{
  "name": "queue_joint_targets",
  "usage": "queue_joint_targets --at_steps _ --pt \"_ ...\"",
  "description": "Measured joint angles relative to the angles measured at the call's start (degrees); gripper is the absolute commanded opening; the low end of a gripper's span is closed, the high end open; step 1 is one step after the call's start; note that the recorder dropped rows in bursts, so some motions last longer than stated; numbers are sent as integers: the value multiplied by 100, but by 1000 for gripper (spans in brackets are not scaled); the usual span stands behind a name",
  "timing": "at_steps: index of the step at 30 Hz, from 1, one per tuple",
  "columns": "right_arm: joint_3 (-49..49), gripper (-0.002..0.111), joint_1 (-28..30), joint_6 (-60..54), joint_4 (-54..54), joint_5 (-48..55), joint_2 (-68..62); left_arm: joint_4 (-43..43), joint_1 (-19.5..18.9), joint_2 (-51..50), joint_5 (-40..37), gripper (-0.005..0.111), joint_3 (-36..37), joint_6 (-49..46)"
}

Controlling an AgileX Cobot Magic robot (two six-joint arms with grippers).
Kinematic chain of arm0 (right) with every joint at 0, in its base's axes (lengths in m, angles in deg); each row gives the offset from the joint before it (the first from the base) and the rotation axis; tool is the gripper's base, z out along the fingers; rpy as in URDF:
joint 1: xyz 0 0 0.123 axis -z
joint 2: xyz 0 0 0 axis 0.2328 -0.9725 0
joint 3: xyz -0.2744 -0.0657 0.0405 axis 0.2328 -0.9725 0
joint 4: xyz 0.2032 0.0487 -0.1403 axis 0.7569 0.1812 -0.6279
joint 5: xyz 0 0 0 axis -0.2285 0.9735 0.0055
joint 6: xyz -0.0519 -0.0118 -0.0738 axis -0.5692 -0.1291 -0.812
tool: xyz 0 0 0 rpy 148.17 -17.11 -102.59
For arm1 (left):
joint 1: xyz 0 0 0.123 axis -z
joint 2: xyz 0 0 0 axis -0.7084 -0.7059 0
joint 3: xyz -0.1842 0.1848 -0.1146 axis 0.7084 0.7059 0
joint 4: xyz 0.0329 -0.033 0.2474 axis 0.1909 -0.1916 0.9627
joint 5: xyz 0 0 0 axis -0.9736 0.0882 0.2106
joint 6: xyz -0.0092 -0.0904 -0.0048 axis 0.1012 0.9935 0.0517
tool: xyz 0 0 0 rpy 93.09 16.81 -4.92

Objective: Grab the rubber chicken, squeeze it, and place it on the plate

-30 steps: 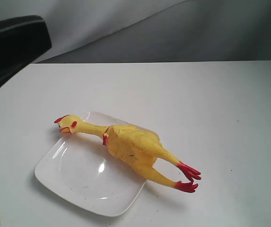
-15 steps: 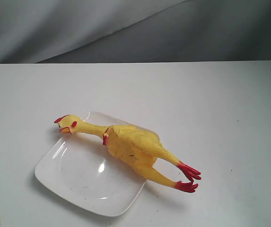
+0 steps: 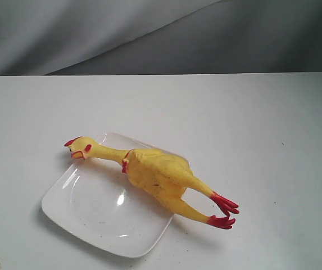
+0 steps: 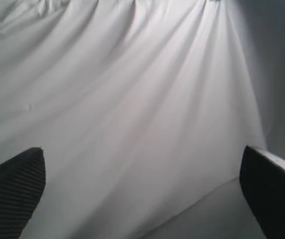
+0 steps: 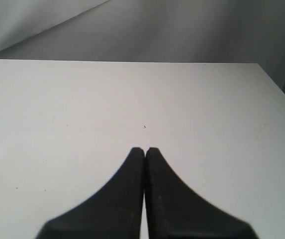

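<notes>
Between the wide-spread, ribbed black fingers of the left gripper (image 4: pixel 142 149) there is only open space, and it is aimed at a creased grey cloth backdrop (image 4: pixel 132 74). The right gripper (image 5: pixel 144 150) points out over the white table (image 5: pixel 207 109) with its two black fingers pressed together. Well apart from both pairs of fingers, the long yellow rubber chicken (image 3: pixel 155 174) lies across the glossy white square plate (image 3: pixel 87 216). Its long axis runs diagonally, with the red-combed head over one corner and the red feet past the opposite edge.
</notes>
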Motion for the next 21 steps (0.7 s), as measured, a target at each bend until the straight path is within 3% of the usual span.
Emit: queue_joint_targets --at_steps 12,21 --pt "0 0 0 0 0 0 0 0 -11 202 -153 103 1529 418" --pt "0 0 0 0 0 0 0 -199 -11 202 -202 103 1757 418"
